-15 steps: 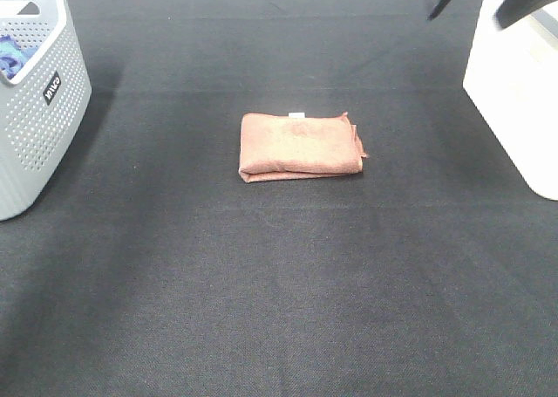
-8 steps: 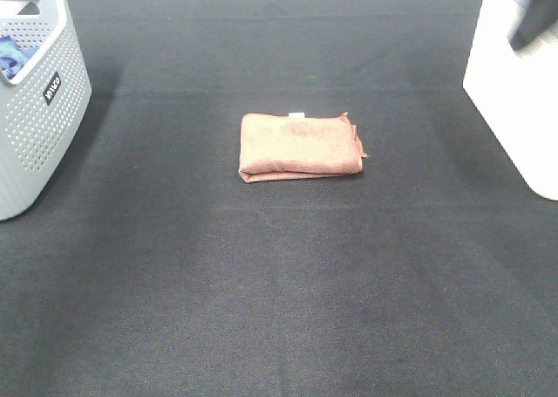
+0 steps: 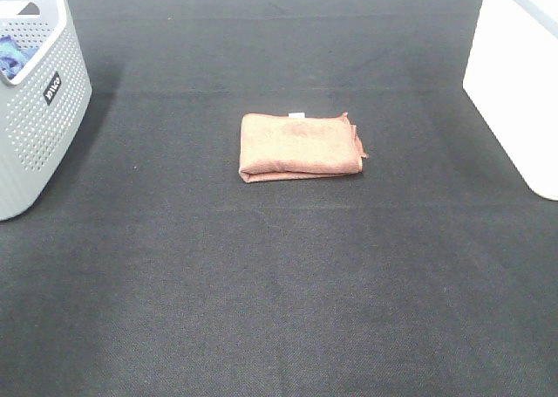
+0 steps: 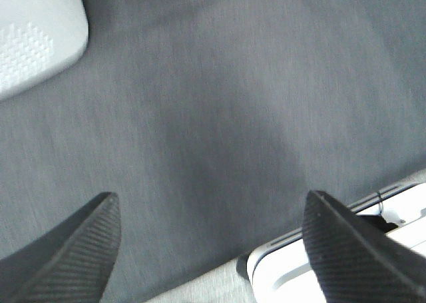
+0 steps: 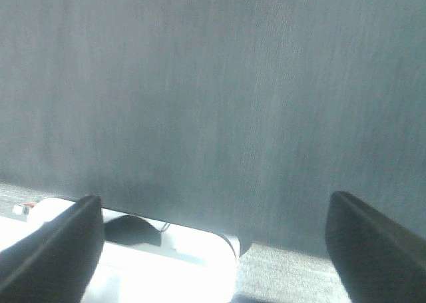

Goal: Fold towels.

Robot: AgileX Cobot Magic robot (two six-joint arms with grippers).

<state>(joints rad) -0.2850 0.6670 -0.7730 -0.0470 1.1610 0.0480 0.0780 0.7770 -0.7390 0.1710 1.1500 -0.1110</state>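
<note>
A reddish-brown towel [image 3: 300, 147] is lying folded into a compact rectangle near the middle of a tabletop [image 3: 279, 292] covered in dark grey fabric. A small white tag [image 3: 296, 115] is showing at the towel's far edge, and loose corners of cloth are sticking out slightly at its right end. Nothing is touching the towel.

At the left edge of the high view, a grey perforated basket [image 3: 39, 109] is sitting on the tabletop, well apart from the towel, with a patch of blue cloth [image 3: 12, 55] showing inside it. At the right edge, a plain white box [image 3: 514, 92] is standing, also well apart from the towel.

Neither arm is appearing in the high view. In the left wrist view, the left tool [image 4: 213, 230] is hanging over bare dark fabric with its two black ribbed fingers [image 4: 86, 243] spread wide and nothing between them; a corner of the grey basket is visible beyond it, and a white housing is showing beside one finger. In the right wrist view, the right tool [image 5: 216, 230] is likewise spread wide and empty above the dark fabric, with a white housing showing near one fingertip [image 5: 66, 233].
</note>
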